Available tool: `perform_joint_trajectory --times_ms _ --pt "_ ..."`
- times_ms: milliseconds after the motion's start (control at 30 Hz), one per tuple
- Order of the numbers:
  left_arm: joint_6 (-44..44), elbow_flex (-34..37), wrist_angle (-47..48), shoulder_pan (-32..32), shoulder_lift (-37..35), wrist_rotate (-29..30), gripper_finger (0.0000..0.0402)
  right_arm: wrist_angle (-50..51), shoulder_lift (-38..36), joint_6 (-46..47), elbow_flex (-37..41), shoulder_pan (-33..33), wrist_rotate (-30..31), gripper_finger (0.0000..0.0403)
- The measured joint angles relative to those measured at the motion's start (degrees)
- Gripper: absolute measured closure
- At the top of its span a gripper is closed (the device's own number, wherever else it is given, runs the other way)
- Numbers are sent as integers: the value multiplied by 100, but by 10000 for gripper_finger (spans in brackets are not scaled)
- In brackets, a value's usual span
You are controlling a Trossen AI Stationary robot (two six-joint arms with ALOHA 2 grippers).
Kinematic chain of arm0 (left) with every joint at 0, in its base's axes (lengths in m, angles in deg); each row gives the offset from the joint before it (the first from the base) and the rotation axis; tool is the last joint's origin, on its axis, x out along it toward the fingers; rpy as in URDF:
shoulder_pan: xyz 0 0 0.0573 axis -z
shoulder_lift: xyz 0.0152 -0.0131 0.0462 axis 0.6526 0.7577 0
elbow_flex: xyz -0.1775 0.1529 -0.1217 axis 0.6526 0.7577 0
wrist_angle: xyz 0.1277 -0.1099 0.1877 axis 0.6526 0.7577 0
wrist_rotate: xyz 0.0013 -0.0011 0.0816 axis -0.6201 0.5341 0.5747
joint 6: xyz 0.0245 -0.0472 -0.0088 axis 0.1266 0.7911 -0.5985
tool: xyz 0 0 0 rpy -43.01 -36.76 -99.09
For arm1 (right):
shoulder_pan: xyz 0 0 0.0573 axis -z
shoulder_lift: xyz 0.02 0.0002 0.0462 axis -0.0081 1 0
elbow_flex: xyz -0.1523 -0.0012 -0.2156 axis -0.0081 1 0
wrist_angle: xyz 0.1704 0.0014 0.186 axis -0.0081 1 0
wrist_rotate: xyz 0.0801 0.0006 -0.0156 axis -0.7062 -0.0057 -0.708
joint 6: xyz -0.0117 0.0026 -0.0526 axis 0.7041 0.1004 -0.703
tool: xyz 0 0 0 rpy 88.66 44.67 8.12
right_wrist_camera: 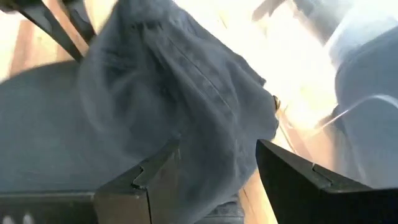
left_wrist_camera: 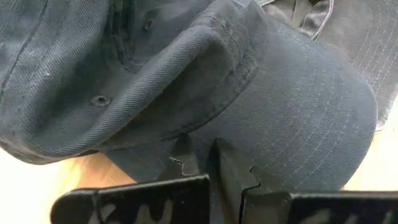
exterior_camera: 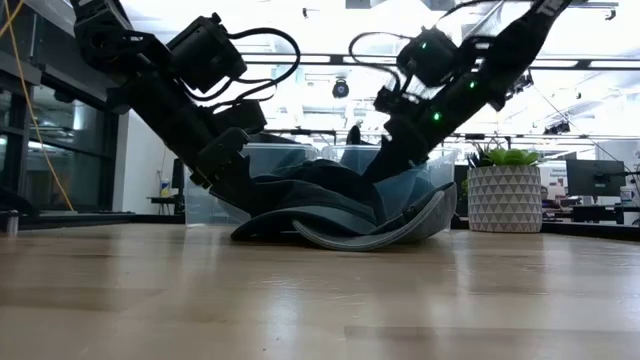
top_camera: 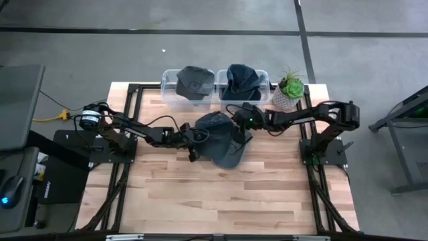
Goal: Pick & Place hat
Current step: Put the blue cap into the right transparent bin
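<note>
Hat (top_camera: 219,137) lies mid-table between both arms, left gripper (top_camera: 192,138) at its nine o'clock pinched apparently on the brim, right gripper (top_camera: 239,124) at two o'clock, fingers apart astride the crown.

Both arms are reaching low toward the middle: the left pincer (top_camera: 194,139) is pinching closed, the right pincer (top_camera: 237,131) is gaping apart.

Overhead looks straight down, low camera level across; both wrist cameras close on hat (top_camera: 217,134)
</note>
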State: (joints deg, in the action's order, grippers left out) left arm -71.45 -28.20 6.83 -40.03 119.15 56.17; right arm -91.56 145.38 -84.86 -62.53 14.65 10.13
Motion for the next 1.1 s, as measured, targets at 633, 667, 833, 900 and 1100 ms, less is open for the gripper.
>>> perform_joint_trajectory --times_ms 633,667,833,900,1100 --pt "2 7 15 2 2 -39 402 -1569 1586 479 -632 -128 -854 198" --pt "2 7 15 2 2 -39 402 -1565 1620 525 -638 -156 -871 198" --pt "4 7 17 4 4 -44 402 -1486 1632 589 -645 -295 -921 198" --pt "2 7 17 7 7 -56 402 -1475 1632 589 -645 -345 -936 199" --pt "4 9 17 7 7 -63 402 -1460 1632 896 -645 -410 -935 220"
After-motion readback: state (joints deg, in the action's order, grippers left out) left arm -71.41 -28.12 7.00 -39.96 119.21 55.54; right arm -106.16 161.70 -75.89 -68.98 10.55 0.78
